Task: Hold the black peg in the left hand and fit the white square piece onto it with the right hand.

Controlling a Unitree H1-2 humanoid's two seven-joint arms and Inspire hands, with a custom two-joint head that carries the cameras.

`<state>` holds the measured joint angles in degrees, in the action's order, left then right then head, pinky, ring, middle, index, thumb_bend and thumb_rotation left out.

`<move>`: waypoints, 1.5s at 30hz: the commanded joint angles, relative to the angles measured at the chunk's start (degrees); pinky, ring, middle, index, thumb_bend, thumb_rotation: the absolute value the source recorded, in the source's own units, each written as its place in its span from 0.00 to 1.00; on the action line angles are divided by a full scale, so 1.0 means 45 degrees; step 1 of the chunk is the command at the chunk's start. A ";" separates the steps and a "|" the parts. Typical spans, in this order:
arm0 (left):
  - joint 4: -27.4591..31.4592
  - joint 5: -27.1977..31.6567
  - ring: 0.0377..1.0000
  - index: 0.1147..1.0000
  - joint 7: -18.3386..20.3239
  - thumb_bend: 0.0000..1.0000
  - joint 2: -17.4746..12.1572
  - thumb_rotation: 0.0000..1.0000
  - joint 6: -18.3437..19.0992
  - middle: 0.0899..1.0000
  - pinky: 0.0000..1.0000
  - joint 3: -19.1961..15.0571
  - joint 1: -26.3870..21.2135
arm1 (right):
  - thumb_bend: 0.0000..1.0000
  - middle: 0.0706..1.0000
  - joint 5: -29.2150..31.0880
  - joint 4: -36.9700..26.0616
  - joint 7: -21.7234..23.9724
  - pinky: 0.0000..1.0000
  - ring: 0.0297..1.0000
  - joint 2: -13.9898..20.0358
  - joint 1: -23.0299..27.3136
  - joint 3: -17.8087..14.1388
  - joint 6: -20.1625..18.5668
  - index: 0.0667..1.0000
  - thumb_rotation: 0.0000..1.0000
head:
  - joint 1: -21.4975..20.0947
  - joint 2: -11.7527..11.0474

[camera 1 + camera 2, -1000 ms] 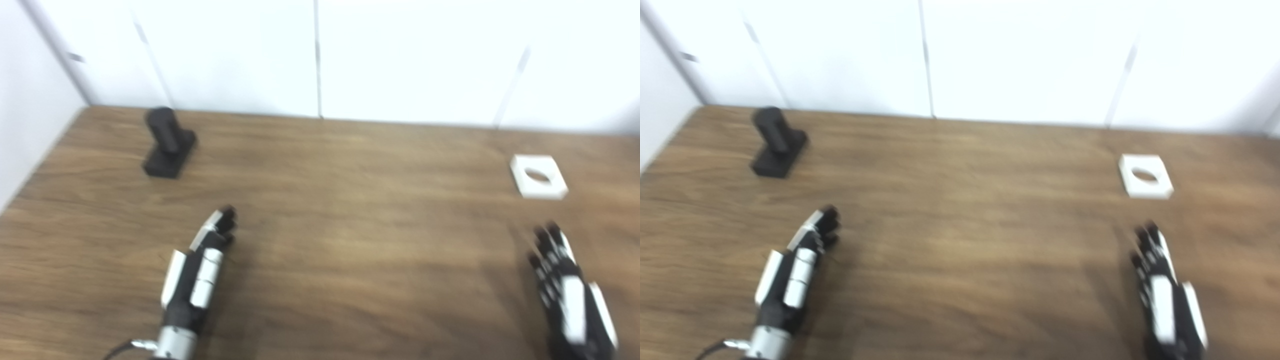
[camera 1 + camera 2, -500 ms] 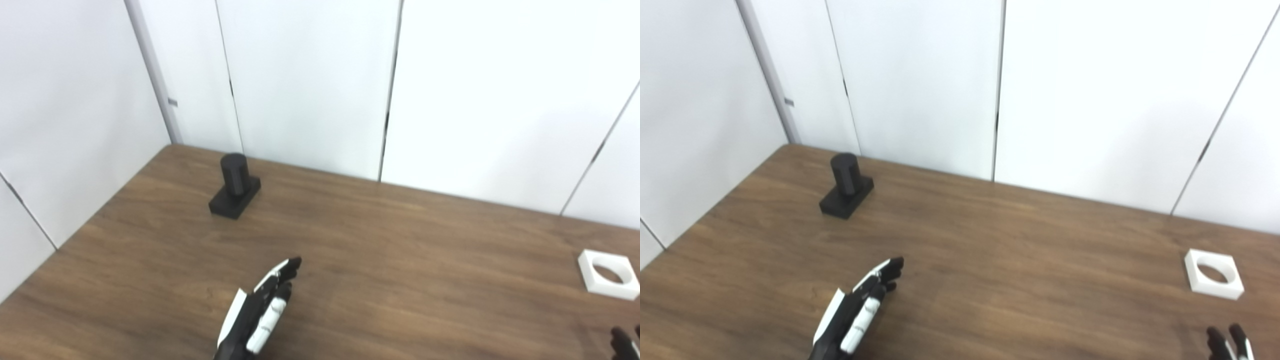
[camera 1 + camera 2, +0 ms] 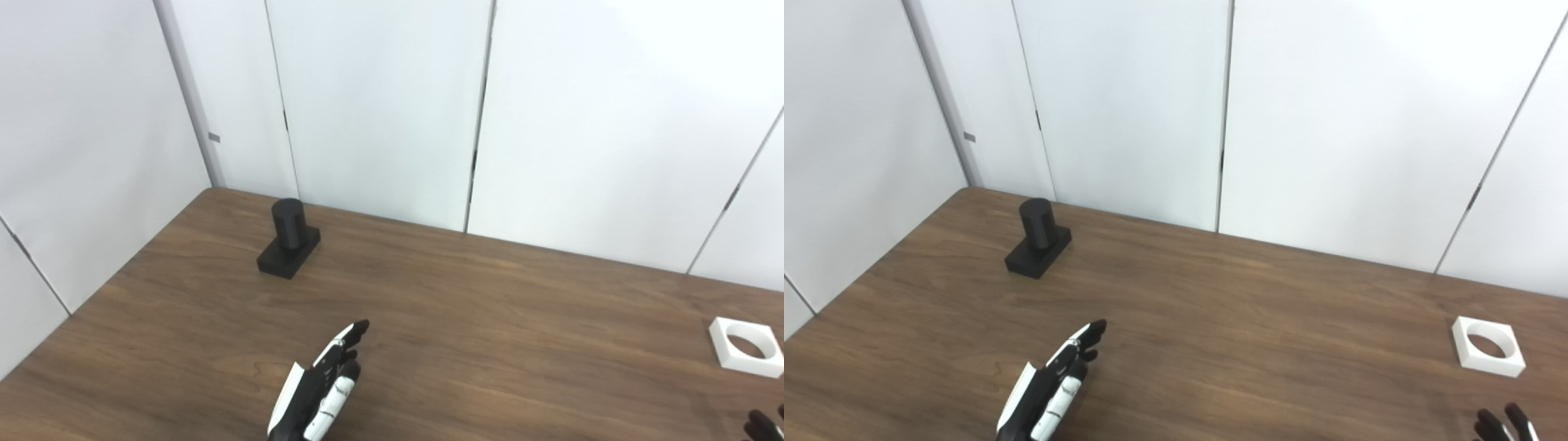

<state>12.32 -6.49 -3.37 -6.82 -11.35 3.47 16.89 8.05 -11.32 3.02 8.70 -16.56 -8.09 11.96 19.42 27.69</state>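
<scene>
1. Your left hand hovers low over the wooden counter, fingers stretched out straight and close together, holding nothing.
2. The black peg stands upright on its rectangular base near the far left corner of the counter, well apart from that hand, ahead of it and a little to its left. The fingers point forward and off to the right of it.
3. The peg's long axis is vertical, so I judge you need to reach forward and wrap the fingers around the cylinder from the side.
4. The white square piece lies flat near the right edge, its round hole facing up.
5. Your right hand shows only dark fingertips at the bottom edge, just short of the piece; I cannot tell its spread.
</scene>
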 commanded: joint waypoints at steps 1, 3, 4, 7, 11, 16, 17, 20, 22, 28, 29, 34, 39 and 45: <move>-0.0392 -0.0195 0.93 0.92 -0.0258 0.50 0.0698 0.75 0.0023 0.94 0.88 0.0028 0.0090 | 0.61 0.87 -0.0109 0.0734 -0.0050 0.87 0.89 -0.0068 0.0042 -0.0068 0.0327 0.93 1.00 | 0.0009 -0.0008; -0.0173 -0.0218 0.94 0.92 -0.0456 0.52 0.0778 0.62 0.0061 0.94 0.91 -0.0114 0.0139 | 0.61 0.86 -0.0097 0.0742 -0.0089 0.88 0.89 -0.0122 0.0021 -0.0078 0.0280 0.93 1.00 | 0.0000 -0.0040; -0.0073 -0.0236 0.95 0.92 -0.0522 0.54 0.0786 0.55 0.0079 0.95 0.92 -0.0155 0.0151 | 0.62 0.86 -0.0079 0.0748 -0.0097 0.88 0.89 -0.0139 0.0015 -0.0080 0.0271 0.93 1.00 | 0.0000 -0.0040; 0.0837 -0.2072 0.93 0.89 -0.1251 0.60 0.0672 0.39 0.0356 0.93 0.89 -0.0438 -0.0058 | 0.62 0.86 -0.0167 0.0779 -0.0098 0.88 0.88 -0.0133 0.0007 -0.0046 0.0369 0.92 1.00 | -0.0058 0.0047; 0.1807 -0.2535 0.93 0.92 -0.1336 0.69 0.0258 0.33 0.1377 0.93 0.89 -0.1110 -0.0739 | 0.63 0.87 -0.0294 0.0795 -0.0144 0.87 0.89 -0.0136 0.0024 -0.0039 0.0372 0.92 1.00 | -0.0118 0.0097; 0.2578 -0.4551 0.91 0.91 -0.1361 0.82 -0.0263 0.40 0.3068 0.93 0.85 -0.1781 -0.1588 | 0.68 0.87 -0.0424 0.0890 -0.0197 0.90 0.89 -0.0197 0.0025 -0.0075 0.0518 0.92 1.00 | -0.0108 0.0147; 0.2668 -0.4972 0.91 0.91 -0.1322 0.82 -0.0352 0.41 0.3427 0.93 0.85 -0.1880 -0.1774 | 0.69 0.87 -0.0458 0.0849 -0.0204 0.90 0.89 -0.0195 0.0019 -0.0079 0.0480 0.92 1.00 | -0.0108 0.0147; 0.2665 -0.6179 0.95 0.92 -0.1340 0.85 -0.0592 0.46 0.4037 0.95 0.91 -0.2093 -0.2228 | 0.71 0.87 -0.0434 0.0781 -0.0183 0.90 0.89 -0.0169 0.0001 -0.0104 0.0460 0.93 1.00 | -0.0131 0.0267; 0.2462 -0.7023 0.94 0.91 -0.1567 0.86 -0.0760 0.47 0.4195 0.94 0.89 -0.2220 -0.2494 | 0.71 0.87 -0.0309 0.0767 -0.0129 0.89 0.89 -0.0138 -0.0020 -0.0128 0.0543 0.93 1.00 | -0.0135 0.0290; 0.1675 -0.9289 0.92 0.86 -0.2106 0.87 -0.1164 0.49 0.4937 0.90 0.94 -0.2404 -0.3189 | 0.71 0.87 -0.0201 0.0470 -0.0162 0.88 0.89 -0.0122 -0.0151 -0.0174 0.0165 0.91 0.94 | -0.0150 0.0417; 0.1485 -0.9527 0.92 0.85 -0.2149 0.87 -0.1189 0.49 0.5158 0.90 0.94 -0.2422 -0.3337 | 0.71 0.87 -0.0234 0.0466 -0.0153 0.89 0.89 -0.0111 -0.0159 -0.0179 0.0183 0.91 0.93 | -0.0150 0.0417; 0.0289 -1.0150 0.91 0.83 -0.2517 0.88 -0.1416 0.50 0.5863 0.88 0.92 -0.2556 -0.4156 | 0.73 0.87 -0.0081 0.0440 -0.0033 0.92 0.90 -0.0055 -0.0211 -0.0207 0.0201 0.91 0.88 | -0.0216 0.0490; -0.0782 -1.0176 0.91 0.84 -0.2616 0.88 -0.1718 0.51 0.6480 0.89 0.90 -0.2640 -0.4889 | 0.71 0.87 0.0000 0.0384 0.0045 0.87 0.90 -0.0001 -0.0265 -0.0206 0.0292 0.90 0.84 | -0.0189 0.0553; -0.1875 -0.9955 0.92 0.85 -0.2766 0.84 -0.1923 0.50 0.7019 0.89 0.93 -0.2568 -0.5545 | 0.72 0.87 0.0019 0.0434 0.0070 0.83 0.88 0.0006 -0.0256 -0.0241 0.0403 0.90 0.83 | -0.0176 0.0593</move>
<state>3.79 -50.95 -13.80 -14.15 20.05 -7.94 -5.47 7.90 -11.40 3.11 8.77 -17.24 -9.07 12.84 18.54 30.32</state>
